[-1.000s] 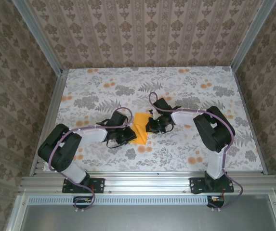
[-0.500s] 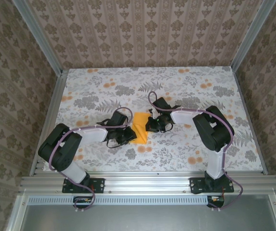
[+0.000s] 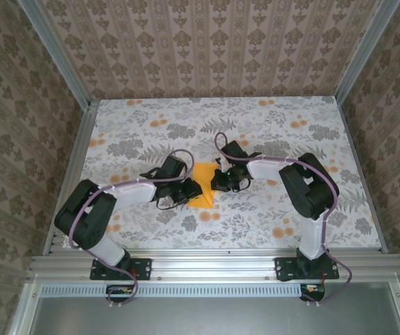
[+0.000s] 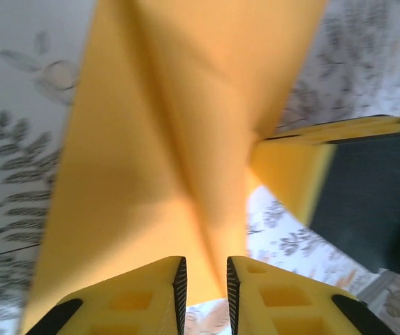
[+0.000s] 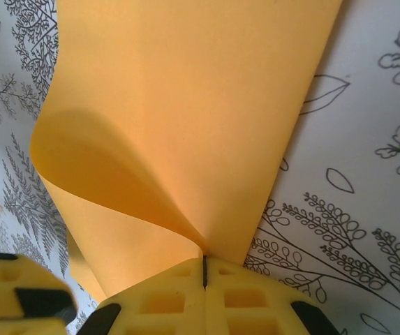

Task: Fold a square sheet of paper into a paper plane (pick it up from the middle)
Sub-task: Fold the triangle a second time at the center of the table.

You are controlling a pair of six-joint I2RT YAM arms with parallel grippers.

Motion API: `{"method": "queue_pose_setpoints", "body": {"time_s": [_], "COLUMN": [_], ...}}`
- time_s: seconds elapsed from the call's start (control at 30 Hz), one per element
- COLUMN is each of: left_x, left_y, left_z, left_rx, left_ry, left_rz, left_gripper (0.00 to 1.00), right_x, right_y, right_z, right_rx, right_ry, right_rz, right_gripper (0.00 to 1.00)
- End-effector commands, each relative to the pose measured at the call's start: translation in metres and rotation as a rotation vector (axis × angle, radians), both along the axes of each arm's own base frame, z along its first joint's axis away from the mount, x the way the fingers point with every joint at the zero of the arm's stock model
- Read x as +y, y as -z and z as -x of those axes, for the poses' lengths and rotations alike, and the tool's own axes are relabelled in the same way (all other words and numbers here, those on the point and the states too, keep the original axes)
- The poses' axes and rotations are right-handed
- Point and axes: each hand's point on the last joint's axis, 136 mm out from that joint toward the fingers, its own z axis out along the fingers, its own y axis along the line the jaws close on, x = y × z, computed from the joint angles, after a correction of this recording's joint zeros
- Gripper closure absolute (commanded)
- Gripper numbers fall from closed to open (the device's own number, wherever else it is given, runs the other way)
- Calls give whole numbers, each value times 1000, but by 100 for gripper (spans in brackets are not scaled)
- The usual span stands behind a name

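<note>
One square sheet of paper [image 3: 204, 174], creased, between two tools on the bench [image 3: 276, 132]: right tool [image 5: 204, 264] pinching its curled edge; left tool [image 4: 206, 272] narrowly parted at crease

Floral-print table [image 3: 269, 132]; orange square sheet of paper [image 3: 204, 174] mid-table, partly raised.
</note>
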Motion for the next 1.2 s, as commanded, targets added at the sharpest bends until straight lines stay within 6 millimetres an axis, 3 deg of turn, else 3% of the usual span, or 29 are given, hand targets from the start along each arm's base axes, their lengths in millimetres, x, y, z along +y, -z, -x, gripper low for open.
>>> {"method": "queue_pose_setpoints", "body": {"time_s": [0.0, 0.33, 0.7, 1.17], "left_x": [-19, -29, -18, -16], "left_y": [-31, -13, 7, 17], "left_z": [-12, -21, -15, -15], "left_rx": [-84, -52, -20, -7], "left_ry": [41, 38, 16, 15], "left_rz": [98, 100, 38, 8], "left_gripper": [75, 81, 84, 86], "right_x": [-13, -14, -15, -16], "right_y": [21, 23, 26, 27], "right_z": [6, 7, 8, 8], "right_rx": [40, 47, 53, 60], "right_ry": [1, 1, 3, 7], "right_rz": [80, 87, 92, 94], "right_gripper": [94, 94, 93, 90]}}
